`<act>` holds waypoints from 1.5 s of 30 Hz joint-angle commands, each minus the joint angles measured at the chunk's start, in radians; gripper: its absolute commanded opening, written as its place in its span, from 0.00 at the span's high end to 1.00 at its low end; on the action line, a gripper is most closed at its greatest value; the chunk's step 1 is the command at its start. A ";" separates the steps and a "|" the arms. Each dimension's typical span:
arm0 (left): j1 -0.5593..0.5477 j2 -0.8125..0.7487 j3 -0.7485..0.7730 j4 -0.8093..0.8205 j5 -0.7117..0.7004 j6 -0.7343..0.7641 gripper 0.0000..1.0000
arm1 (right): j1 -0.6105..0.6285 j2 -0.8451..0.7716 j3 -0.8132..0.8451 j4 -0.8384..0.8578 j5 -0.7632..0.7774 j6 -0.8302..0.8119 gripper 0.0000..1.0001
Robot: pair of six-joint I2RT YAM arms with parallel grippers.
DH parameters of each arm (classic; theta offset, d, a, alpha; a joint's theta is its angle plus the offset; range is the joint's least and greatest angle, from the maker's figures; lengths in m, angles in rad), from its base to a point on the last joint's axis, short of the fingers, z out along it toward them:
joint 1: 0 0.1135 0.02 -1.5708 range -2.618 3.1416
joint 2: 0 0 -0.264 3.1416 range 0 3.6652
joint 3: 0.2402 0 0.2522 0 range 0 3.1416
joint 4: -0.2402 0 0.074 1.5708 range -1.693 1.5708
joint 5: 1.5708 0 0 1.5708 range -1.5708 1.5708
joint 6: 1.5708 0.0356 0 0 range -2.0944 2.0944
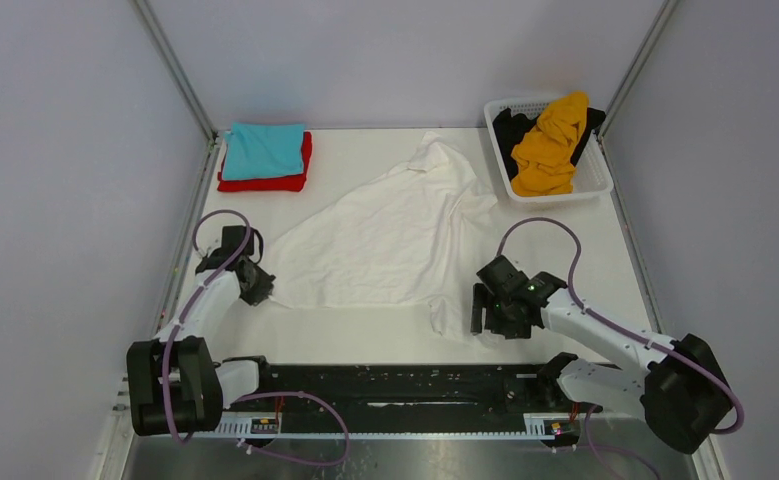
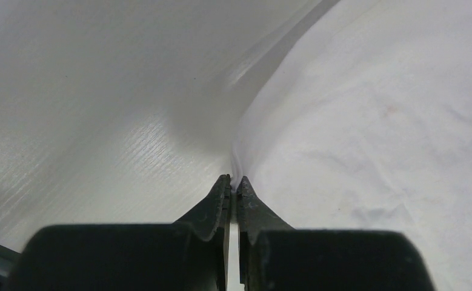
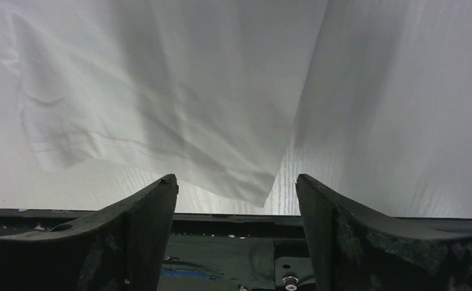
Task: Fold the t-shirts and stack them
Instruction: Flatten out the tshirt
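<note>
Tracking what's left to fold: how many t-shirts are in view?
5: teal shirt folded atop red shirt at the far left corner, white shirt spread mid-table, orange-yellow shirt and black shirt in the basket; more may be hidden there.

The left gripper (image 2: 234,183) reaches forward, jaws pinched on the white shirt (image 1: 385,240). The right gripper (image 3: 236,182) sits low, jaws wide apart.

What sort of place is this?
Most likely a robotics test cell, not a laundry: plain grey panels wall in a white table, two white-and-black robot arms are bolted at its near edge, and a large white cloth t-shirt lies spread near a white plastic lattice basket.
</note>
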 commanded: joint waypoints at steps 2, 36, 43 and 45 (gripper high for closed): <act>0.004 -0.025 -0.018 -0.003 0.008 0.010 1.00 | 0.055 0.022 -0.019 0.015 -0.003 0.103 0.31; -0.004 -0.403 0.312 -0.188 0.150 0.020 1.00 | 0.056 -0.076 0.444 -0.067 0.480 -0.058 1.00; -0.004 -0.426 0.599 -0.239 0.268 0.011 1.00 | 0.035 -0.181 0.795 -0.044 0.575 -0.216 1.00; -0.004 -0.423 0.692 -0.266 0.280 0.010 1.00 | 0.034 -0.194 0.902 -0.044 0.592 -0.272 1.00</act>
